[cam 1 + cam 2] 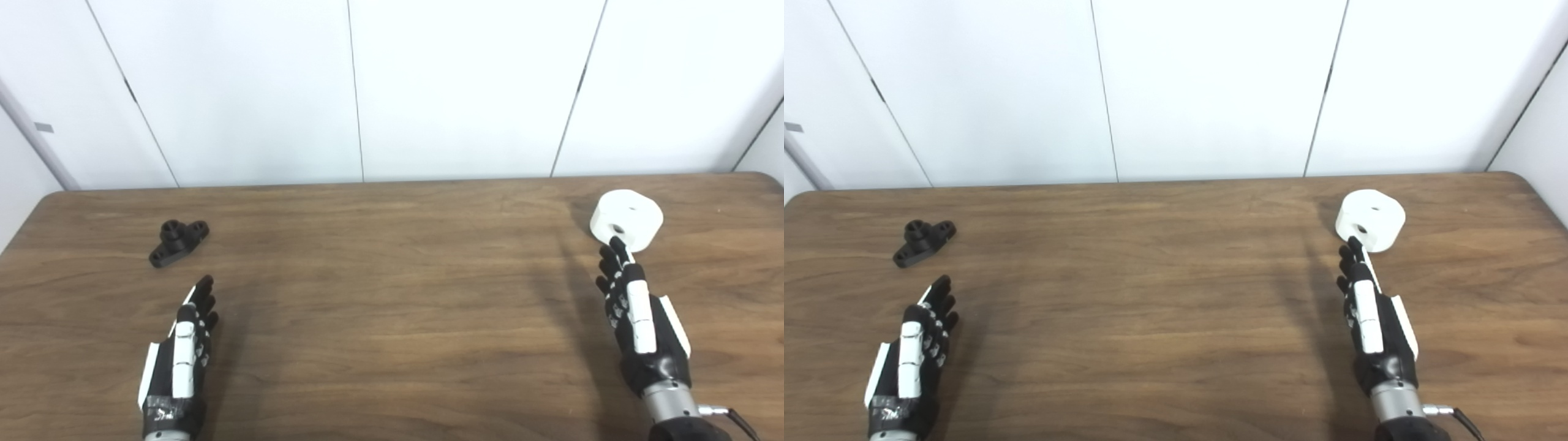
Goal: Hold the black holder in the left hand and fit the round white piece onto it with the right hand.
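Right hand empty, fingers at round white piece; black holder far left

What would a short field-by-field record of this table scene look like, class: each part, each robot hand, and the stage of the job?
black holder: lying on the table's far left, untouched
round white piece: on the table's far right, hole in its side wall
left robot hand: open, short of the holder
right robot hand: open, fingertips at the white piece's near side, no grasp
table: brown wood
stage: nothing picked up yet
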Robot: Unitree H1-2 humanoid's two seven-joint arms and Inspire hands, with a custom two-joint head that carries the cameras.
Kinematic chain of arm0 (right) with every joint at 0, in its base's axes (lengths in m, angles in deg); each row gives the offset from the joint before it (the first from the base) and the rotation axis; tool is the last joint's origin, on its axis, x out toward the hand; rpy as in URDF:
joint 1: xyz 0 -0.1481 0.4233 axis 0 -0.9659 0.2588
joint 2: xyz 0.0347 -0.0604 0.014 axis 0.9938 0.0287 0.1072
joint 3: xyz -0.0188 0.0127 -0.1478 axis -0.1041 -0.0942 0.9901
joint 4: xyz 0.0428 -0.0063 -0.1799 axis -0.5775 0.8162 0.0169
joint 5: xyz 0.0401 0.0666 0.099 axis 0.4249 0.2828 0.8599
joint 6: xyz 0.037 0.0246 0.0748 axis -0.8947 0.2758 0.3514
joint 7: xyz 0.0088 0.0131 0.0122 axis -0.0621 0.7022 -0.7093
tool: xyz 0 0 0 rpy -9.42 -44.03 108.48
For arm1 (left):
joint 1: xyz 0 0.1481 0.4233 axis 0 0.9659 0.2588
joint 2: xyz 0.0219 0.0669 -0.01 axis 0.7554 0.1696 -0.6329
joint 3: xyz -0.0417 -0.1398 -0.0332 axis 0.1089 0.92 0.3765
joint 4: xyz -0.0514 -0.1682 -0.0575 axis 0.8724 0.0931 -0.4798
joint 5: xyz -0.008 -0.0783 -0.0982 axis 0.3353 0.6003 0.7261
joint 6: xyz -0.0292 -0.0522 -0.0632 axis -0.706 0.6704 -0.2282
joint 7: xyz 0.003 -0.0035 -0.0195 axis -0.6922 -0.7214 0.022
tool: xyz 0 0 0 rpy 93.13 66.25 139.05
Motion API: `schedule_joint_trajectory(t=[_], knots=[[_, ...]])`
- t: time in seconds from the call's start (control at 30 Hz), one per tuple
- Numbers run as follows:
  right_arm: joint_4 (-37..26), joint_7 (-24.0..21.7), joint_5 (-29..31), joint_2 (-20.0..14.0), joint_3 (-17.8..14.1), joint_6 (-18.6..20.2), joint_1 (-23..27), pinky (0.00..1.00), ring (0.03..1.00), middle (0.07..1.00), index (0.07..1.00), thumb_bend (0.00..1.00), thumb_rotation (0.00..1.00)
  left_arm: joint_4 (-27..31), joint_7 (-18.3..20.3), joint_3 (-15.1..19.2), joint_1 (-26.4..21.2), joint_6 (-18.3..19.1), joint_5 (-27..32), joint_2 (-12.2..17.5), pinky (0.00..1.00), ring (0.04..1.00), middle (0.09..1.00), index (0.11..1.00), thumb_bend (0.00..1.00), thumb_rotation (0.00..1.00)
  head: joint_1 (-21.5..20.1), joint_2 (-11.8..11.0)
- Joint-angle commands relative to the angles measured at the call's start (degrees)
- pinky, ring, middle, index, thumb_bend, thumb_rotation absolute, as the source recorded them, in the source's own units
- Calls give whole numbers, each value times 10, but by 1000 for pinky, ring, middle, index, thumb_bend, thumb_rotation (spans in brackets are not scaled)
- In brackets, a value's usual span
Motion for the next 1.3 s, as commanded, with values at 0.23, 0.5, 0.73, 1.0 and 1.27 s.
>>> schedule_joint_trajectory(t=[0.23,0.5,0.73,1.0,1.27], knots=[[-17,3,0,-1,0,-13,8,1000,1000,977,1000,567,1000,17,2,2,-6,-18,5,6,1000,1000,992,957,535,953,1,0],[-13,-9,6,-14,-1,-23,4,1000,1000,985,1000,586,1000,14,1,-4,-3,-24,-4,2,1000,1000,996,957,565,948,39,-14],[0,-23,30,-28,-10,-33,1,1000,1000,998,1000,599,1000,11,-9,-15,1,-34,-20,-15,1000,1000,992,955,570,936,103,-43],[0,-30,42,-33,-16,-25,-7,1000,1000,1000,1000,609,1000,-4,-20,-31,10,-53,-37,-37,1000,998,986,949,508,955,157,-108],[18,-31,16,-42,-10,-64,-11,1000,977,947,1000,535,1000,-21,-32,-48,16,-74,-71,-46,1000,995,979,948,458,1000,190,-146]])
